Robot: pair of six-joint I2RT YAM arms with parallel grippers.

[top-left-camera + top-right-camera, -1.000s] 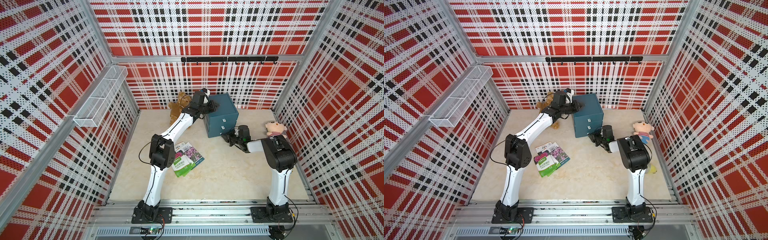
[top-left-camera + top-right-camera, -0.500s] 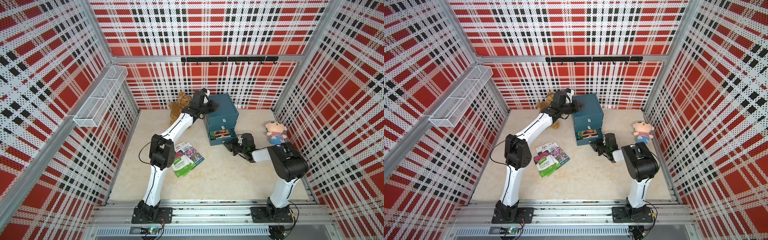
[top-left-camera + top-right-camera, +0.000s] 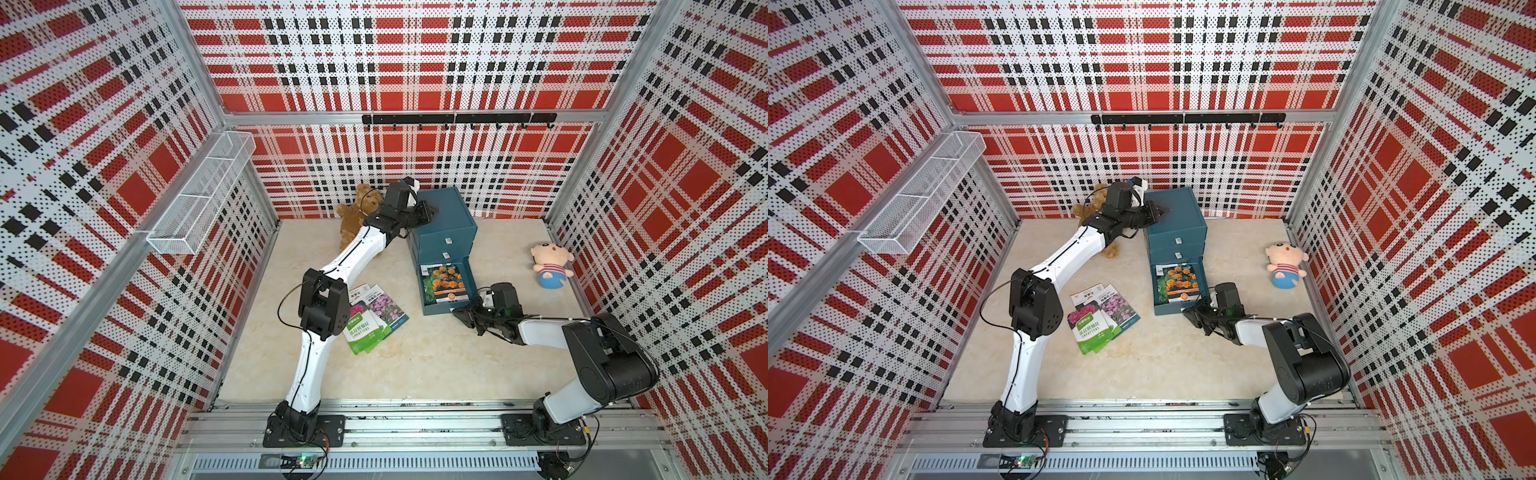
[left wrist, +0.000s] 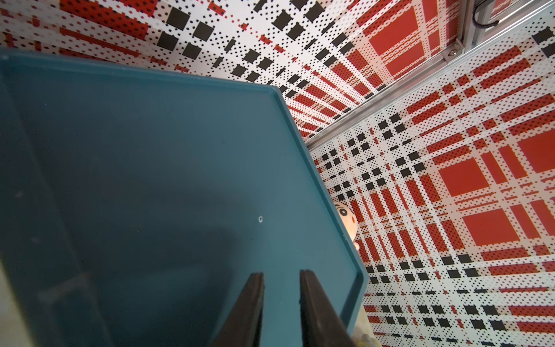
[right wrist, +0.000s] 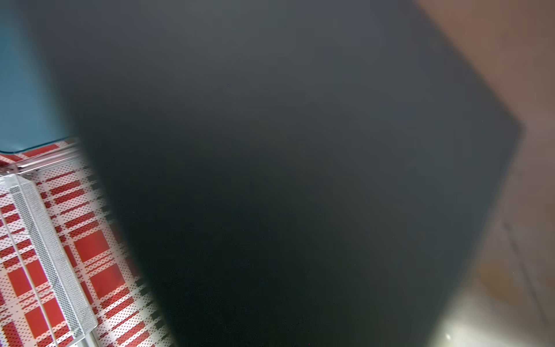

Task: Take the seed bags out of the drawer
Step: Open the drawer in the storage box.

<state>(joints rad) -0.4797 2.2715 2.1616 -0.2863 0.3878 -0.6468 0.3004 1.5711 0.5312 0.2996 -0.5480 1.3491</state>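
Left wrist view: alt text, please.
A teal cabinet top fills most of the frame, with the left tool, its two dark fingers slightly apart, over it near its edge. Behind: red plaid perforated walls and a doll's face peeking past the cabinet.

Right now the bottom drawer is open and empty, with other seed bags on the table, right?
No. The drawer is open but not empty: both top views show an orange-flowered bag in it. Other seed bags do lie on the table.
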